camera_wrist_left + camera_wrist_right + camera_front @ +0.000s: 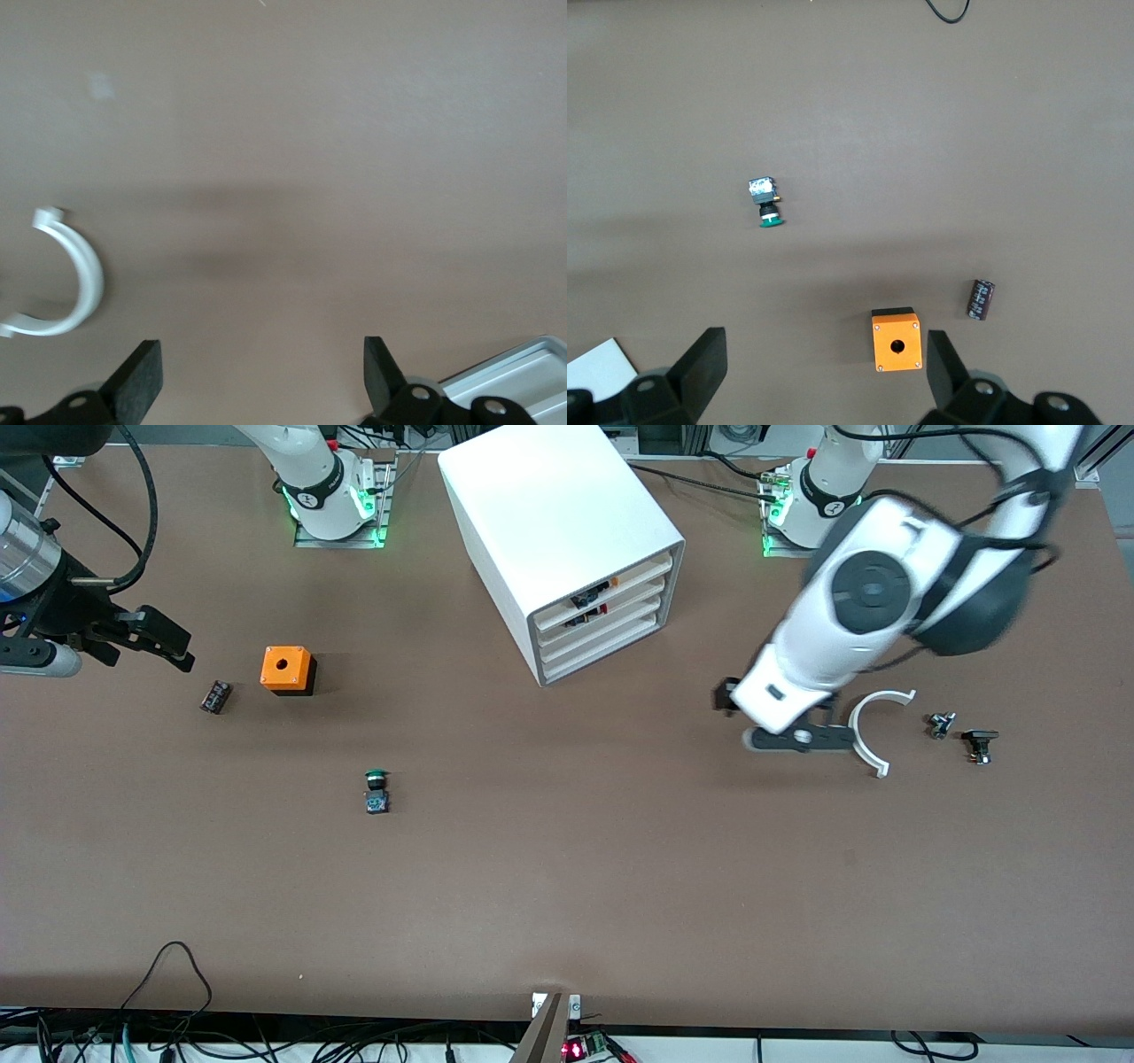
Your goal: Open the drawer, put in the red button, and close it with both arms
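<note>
The white cabinet [558,522] stands at the robots' side of the table, its four drawers all pushed in. The drawer [620,607] is second from the top. Small dark things with a spot of red show in the slot above it [588,614]; I cannot tell whether that is the red button. My left gripper [728,695] is open and empty, high over bare table between the cabinet and a white C-shaped ring [873,731]; the left wrist view shows its spread jaws [261,354]. My right gripper [177,646] is open and empty at the right arm's end of the table [824,350].
An orange box with a hole [286,669] [896,343], a dark cylinder [215,696] [980,298] and a green-capped button [376,790] [765,205] lie toward the right arm's end. Two small black parts [941,724] [979,744] lie beside the ring [71,283]. A cabinet corner [523,376] shows.
</note>
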